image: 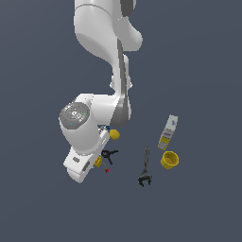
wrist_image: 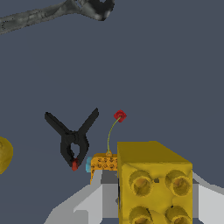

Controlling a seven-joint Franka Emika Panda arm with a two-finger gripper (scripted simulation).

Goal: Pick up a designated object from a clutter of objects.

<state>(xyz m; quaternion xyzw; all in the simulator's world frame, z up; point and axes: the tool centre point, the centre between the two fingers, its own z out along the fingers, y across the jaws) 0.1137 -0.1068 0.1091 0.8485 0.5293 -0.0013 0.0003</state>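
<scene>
The designated object, a small yellow block with a studded top [wrist_image: 154, 175], fills the near part of the wrist view. It sits between the grey fingers [wrist_image: 94, 203] of my gripper [wrist_image: 153, 194], which press against both of its sides. In the exterior view the gripper [image: 97, 163] hangs low under the white wrist, with the yellow block [image: 98, 161] showing as a small yellow patch in it. Just behind the block lies the orange waffle block [wrist_image: 103, 162] with its blue edge. The black clamp [wrist_image: 72, 140] lies apart from the block, the yellow ball [wrist_image: 3, 153] further off.
Other clutter in the exterior view: the black clamp [image: 109, 154], yellow ball [image: 114, 134], dark wrench [image: 144, 171], yellow cup [image: 169, 159] and white-yellow box [image: 168, 131] toward the exterior view's right. A small red flower [image: 107, 170] lies beside the gripper. The wrench [wrist_image: 52, 11] also shows in the wrist view.
</scene>
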